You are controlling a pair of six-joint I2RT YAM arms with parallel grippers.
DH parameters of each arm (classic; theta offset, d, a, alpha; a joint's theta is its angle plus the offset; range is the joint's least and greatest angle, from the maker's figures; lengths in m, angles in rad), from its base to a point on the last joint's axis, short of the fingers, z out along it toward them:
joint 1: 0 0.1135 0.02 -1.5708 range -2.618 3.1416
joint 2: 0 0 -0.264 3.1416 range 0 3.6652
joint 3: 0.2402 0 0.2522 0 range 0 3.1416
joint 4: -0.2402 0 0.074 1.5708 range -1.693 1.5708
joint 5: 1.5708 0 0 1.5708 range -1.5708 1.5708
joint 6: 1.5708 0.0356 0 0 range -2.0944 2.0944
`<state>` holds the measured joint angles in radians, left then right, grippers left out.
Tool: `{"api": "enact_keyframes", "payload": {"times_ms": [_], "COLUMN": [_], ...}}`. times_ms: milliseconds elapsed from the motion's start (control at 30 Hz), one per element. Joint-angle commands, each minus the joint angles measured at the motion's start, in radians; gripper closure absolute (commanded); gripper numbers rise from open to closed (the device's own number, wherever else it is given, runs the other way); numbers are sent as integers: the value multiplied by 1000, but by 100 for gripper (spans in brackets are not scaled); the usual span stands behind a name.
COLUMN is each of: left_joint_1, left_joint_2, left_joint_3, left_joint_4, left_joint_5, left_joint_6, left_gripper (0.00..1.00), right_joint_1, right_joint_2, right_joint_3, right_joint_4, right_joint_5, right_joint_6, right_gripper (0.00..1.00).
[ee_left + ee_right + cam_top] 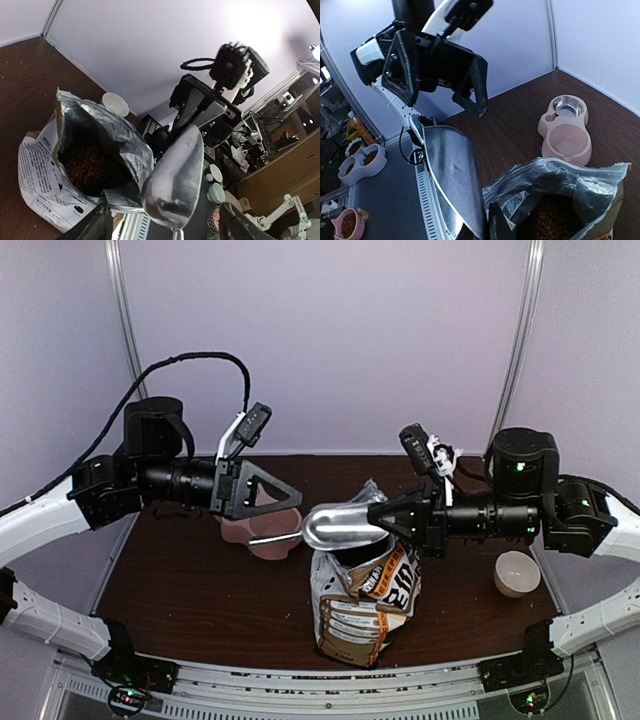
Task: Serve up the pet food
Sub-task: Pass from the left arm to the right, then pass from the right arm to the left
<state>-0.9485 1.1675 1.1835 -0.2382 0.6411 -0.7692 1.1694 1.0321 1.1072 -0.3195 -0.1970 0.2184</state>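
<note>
The pet food is brown kibble inside an open foil-lined bag standing at the table's middle. It also shows in the right wrist view as pet food in the bag. A shiny metal scoop hangs level above the bag's mouth. My right gripper is shut on the scoop's open front end. My left gripper is open, its fingers wide on either side of the scoop's thin handle. The scoop looks empty.
A pink double-basin feeder sits on the table below my left gripper; it appears as the feeder in the right wrist view, with one steel basin. A small white bowl stands at the right. The wall runs along the table's far edge.
</note>
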Motion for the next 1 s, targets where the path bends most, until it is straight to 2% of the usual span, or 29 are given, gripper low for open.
{"api": "enact_keyframes", "payload": {"times_ms": [0,133,233,967], "left_joint_1": [4,1,-6,-35], "left_joint_2": [-43,-52,-42,17], "left_joint_3": [-45,-95,-101,-99], "left_joint_4": [115,215,222,287], "left_joint_5": [-74,-87,-103,-60], "left_joint_6": [124,103,112,51], "left_gripper": [24,22,21,19], "right_joint_1": [1,1,2,2], "right_joint_2": [-43,-71,-82,1], "right_joint_3": [-10,-58,-78,12], "right_joint_4": [-17,13,42,36], "right_joint_5": [145,222,246,195], "right_joint_6": [250,370,419,436], "right_gripper": [100,100,100,100]}}
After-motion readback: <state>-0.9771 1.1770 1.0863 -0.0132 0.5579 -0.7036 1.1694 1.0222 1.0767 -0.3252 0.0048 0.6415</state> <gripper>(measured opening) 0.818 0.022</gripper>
